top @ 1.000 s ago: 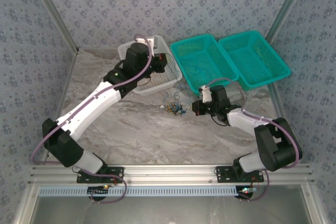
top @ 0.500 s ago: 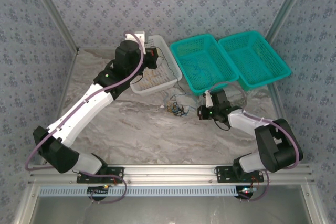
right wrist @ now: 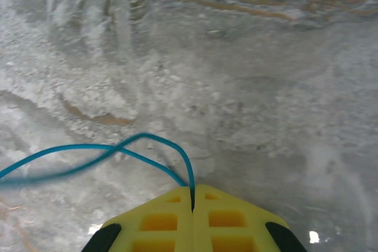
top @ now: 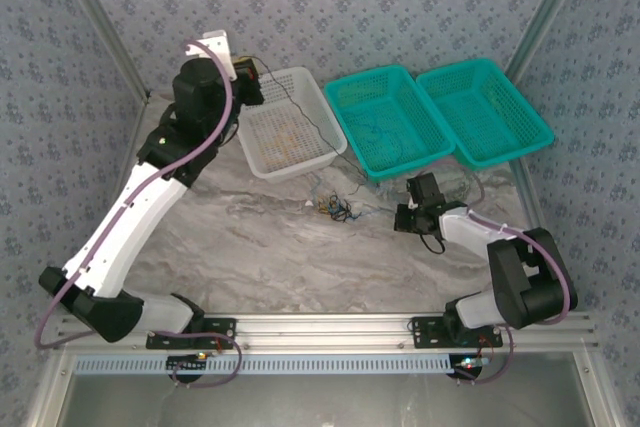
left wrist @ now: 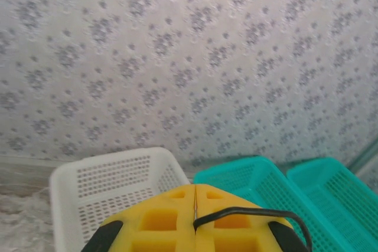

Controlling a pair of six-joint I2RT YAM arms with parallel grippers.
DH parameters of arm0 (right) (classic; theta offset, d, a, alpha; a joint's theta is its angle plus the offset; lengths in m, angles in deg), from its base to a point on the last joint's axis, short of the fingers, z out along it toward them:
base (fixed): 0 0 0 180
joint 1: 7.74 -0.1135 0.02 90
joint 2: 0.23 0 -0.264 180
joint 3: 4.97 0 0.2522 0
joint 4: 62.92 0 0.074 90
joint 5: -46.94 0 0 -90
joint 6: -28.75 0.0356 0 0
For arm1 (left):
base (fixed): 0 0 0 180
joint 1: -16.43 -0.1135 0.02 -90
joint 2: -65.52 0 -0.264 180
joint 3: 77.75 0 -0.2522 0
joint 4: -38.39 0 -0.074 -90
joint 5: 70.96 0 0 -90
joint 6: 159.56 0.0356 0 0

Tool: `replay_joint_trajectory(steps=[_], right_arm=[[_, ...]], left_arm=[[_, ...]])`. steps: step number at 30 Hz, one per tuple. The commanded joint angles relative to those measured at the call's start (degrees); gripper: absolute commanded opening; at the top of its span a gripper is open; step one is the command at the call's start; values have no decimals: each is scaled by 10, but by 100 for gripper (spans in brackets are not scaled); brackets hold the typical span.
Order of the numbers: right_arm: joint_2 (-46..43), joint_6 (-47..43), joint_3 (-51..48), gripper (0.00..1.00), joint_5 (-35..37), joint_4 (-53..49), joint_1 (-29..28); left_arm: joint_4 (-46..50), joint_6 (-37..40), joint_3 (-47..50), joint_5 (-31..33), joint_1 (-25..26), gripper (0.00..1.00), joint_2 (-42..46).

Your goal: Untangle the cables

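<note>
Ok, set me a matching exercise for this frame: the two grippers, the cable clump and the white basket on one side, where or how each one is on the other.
Things:
1. left gripper
2. right gripper
3. cable clump
4. white basket

Place or state:
A. lying on the table between the arms
B. shut on a blue wire, low over the table
C. at the back, beside a teal basket
D. shut on a black wire, raised high

Pairs: 1-D, 2-B, 3-A, 4-C
</note>
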Motion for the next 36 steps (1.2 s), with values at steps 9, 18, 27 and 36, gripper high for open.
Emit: replay_joint_trajectory(steps=[9, 18, 27, 36], right_arm=[[-21, 11, 19, 6, 30, -55, 15], [-44, 8, 35, 0, 67, -76, 19], [-35, 31, 17, 0, 45, -75, 80], [-93, -3, 27, 32, -46, -30, 56]], left_arm=[[27, -54, 22, 36, -53, 0, 41], [58, -71, 28, 84, -74, 0, 51], [96, -84, 65, 105, -171, 0, 121], [106, -92, 39, -77, -156, 0, 85]])
